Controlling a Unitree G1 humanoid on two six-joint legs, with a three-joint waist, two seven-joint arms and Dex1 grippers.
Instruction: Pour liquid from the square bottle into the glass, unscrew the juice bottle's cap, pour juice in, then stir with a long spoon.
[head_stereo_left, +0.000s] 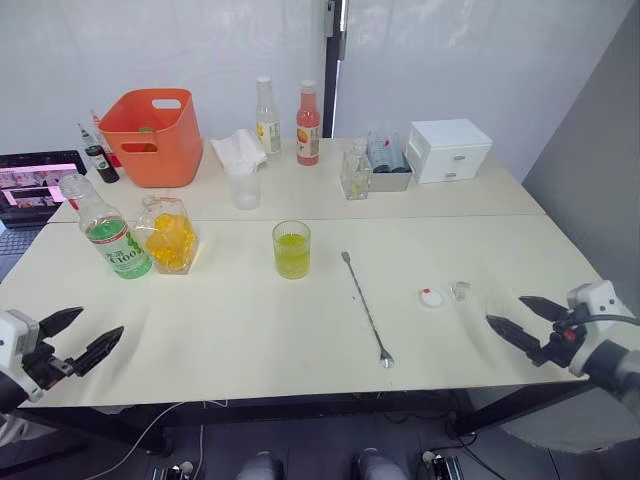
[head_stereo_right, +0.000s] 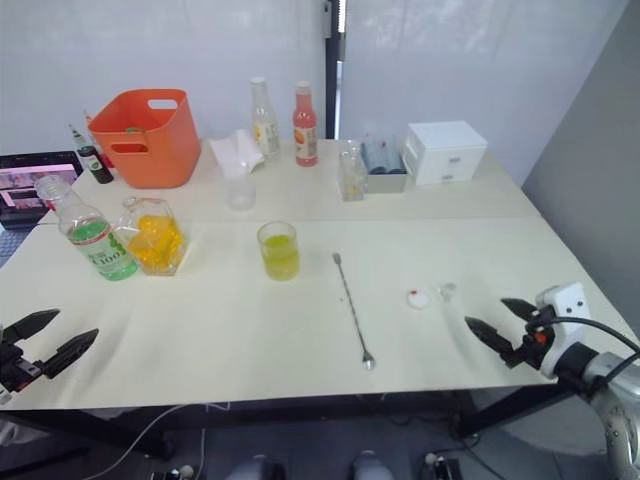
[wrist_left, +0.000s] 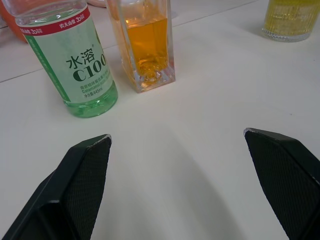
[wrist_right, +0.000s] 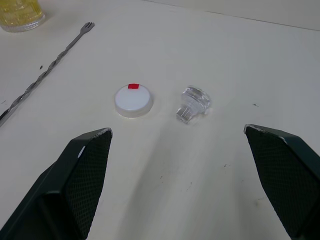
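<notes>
Yellow-green liquid already fills the glass (head_stereo_left: 291, 250); the cap (wrist_right: 133, 99) lies off, just ahead of the released right gripper (head_stereo_left: 522, 320). Stirring remains: long spoon (head_stereo_left: 366, 306) untouched, toward its inner side.

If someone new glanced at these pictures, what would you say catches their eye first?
Probably the bright orange bucket at the table's far left, then the glass of yellow-green liquid mid-table with the long spoon lying flat to its right. The uncapped juice bottle and the square bottle stand side by side at the left, while the cap and a clear stopper lie loose ahead of the open right gripper.
</notes>
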